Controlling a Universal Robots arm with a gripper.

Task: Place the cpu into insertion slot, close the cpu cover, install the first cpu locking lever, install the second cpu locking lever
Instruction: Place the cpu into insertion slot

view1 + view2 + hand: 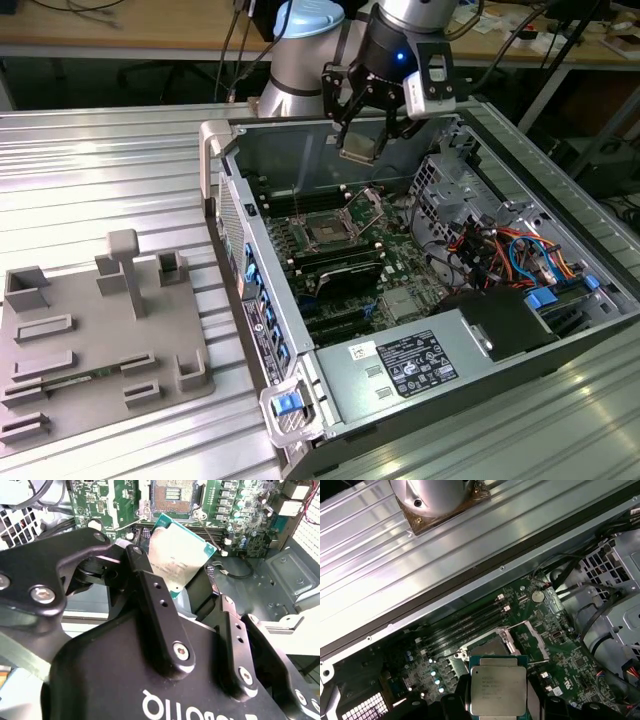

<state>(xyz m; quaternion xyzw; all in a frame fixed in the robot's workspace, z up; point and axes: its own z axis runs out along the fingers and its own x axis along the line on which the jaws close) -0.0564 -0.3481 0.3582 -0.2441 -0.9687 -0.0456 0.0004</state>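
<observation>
The black tool (361, 143) is clamped on the side edges of the small flat silver-grey square chip (497, 692), which looks light, stiff and easy to hurt.

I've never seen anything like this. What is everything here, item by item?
table: one, silver, ribbed, under everything
plate: one, grey with raised blocks, on the table at the exterior view's left
case: one, grey, lying open on the table
motherboard: one, green, inside the case
slot: one, dark with silver rim, on the motherboard, empty
cover: one, silver, raised beside the slot
power supply: one, grey, near end of the case
cables: several, orange and blue, inside the case at the exterior view's right
cpu: one, silver-grey, held over the case
arm: one, silver and blue, behind the case
pincer: one, black, shut on the cpu
</observation>
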